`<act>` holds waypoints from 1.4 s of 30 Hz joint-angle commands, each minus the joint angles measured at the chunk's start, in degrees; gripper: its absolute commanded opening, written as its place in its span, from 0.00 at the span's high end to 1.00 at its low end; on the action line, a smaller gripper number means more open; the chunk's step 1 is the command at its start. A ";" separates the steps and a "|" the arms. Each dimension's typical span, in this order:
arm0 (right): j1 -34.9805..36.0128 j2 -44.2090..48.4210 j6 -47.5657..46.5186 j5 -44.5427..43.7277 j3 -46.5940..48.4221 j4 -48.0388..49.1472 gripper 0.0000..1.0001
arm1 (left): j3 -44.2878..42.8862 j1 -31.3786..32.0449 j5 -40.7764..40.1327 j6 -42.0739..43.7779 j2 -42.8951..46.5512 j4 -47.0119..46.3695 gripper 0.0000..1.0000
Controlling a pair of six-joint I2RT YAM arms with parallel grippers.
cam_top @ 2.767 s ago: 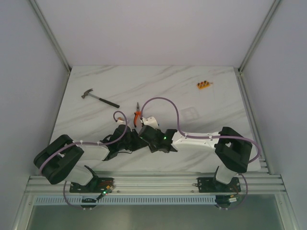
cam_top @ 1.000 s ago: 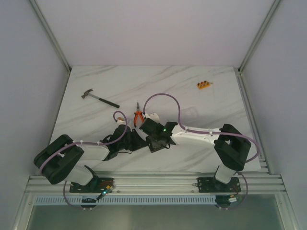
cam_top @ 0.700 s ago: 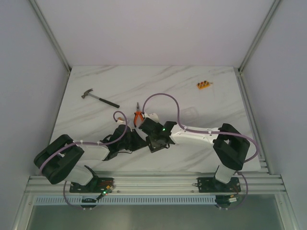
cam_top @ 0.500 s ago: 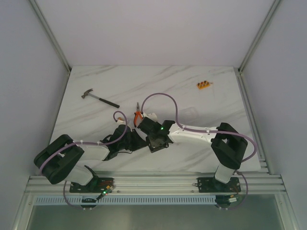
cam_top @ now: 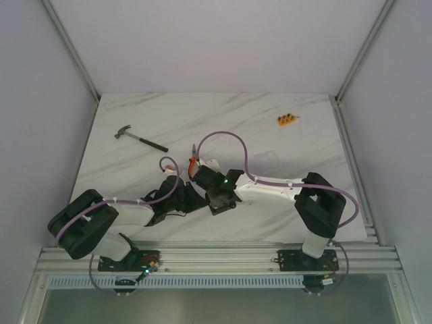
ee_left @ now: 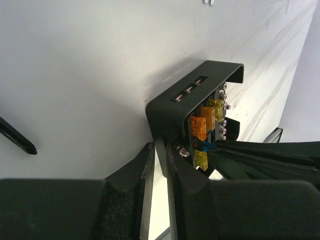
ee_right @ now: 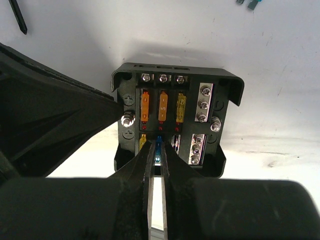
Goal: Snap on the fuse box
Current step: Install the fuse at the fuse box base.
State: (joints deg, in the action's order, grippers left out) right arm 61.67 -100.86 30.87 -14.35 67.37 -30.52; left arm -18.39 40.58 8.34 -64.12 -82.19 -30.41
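High fixed view plus two close wrist views that meet on the fuse box (ee_right: 170, 70).

The top camera sits above and behind the arm bases (cam_top: 125, 260), which lie along the bottom of its frame, and looks down from afar over the whole surface (cam_top: 223, 115). The left wrist camera looks along the left hand (ee_left: 161, 150), very near, onto the box's corner at frame centre. The right wrist camera looks along the right hand (ee_right: 157, 152) straight into the box's open face. Both wrist views share that face and its blue fuse (ee_right: 158, 145).
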 commanded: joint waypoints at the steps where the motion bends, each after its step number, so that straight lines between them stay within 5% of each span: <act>1: 1.11 -4.61 1.74 3.34 -6.54 -4.11 1.00 | 0.03 0.38 -1.05 -0.04 -1.56 3.69 0.76; 17: 0.19 -4.38 2.07 0.28 -11.06 -7.97 1.00 | -0.17 0.37 -1.16 -0.13 -1.52 4.50 0.78; 42: -0.73 -9.61 -4.77 4.08 1.03 -12.75 1.00 | -0.76 0.37 -0.99 0.20 -2.05 5.07 0.78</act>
State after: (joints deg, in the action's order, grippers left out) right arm 61.30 -103.72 27.79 -13.96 71.33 -35.38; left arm -18.92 40.58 8.38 -64.47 -82.35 -29.76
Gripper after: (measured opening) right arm 0.124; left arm 0.223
